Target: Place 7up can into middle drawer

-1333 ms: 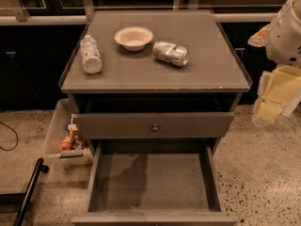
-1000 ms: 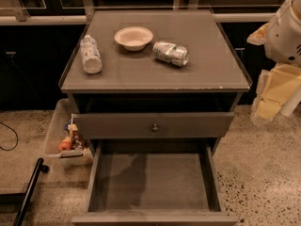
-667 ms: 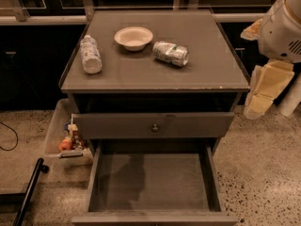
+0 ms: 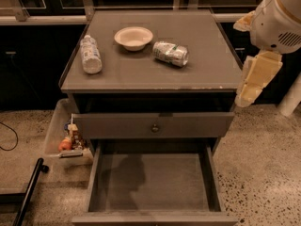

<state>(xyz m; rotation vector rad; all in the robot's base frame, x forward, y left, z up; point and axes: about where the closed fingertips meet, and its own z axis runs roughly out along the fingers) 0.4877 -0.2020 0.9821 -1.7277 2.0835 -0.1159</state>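
The 7up can point(image 4: 170, 53), silvery-green, lies on its side on the cabinet top, right of centre. The middle drawer point(image 4: 155, 180) is pulled out at the bottom, and its flat floor is bare. My arm's white housing point(image 4: 275, 20) hangs at the right edge. The cream-coloured gripper point(image 4: 254, 79) points down beside the cabinet's right front corner. It is right of the can and apart from it, and holds nothing that I can see.
A clear plastic bottle point(image 4: 90, 54) lies on the top at the left. A white bowl point(image 4: 133, 37) stands behind the can. The drawer front with a round knob point(image 4: 154, 127) sits just above the open drawer. A bin with small items point(image 4: 66, 138) stands on the floor at the left.
My arm and gripper have moved left, closer to the cabinet's right side. The can, bottle, bowl and drawers have not moved.
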